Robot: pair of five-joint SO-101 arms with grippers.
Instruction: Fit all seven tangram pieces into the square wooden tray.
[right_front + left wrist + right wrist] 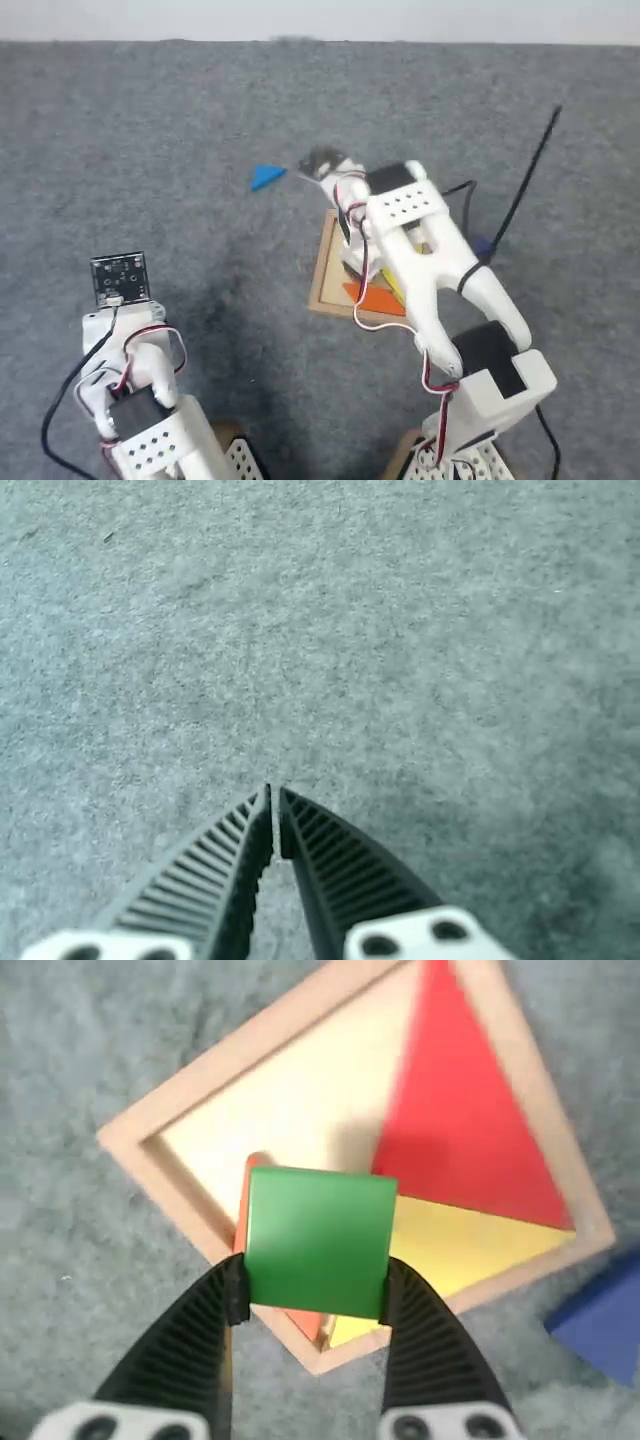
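My right gripper (312, 1295) is shut on a green square piece (318, 1238), held above the square wooden tray (190, 1070). Inside the tray lie a red triangle (460, 1130), a yellow piece (470, 1245) and an orange piece (243, 1215) under the green one. In the high view the right arm covers most of the tray (322, 272), where the orange piece (372, 297) shows. A blue triangle (266, 177) lies on the carpet left of the tray. My left gripper (274, 798) is shut on nothing above bare carpet, at the near left.
A blue piece (600, 1320) lies on the carpet just outside the tray's edge. A dark cable (528, 180) runs up to the right of the right arm. Grey carpet (150, 130) covers the whole table.
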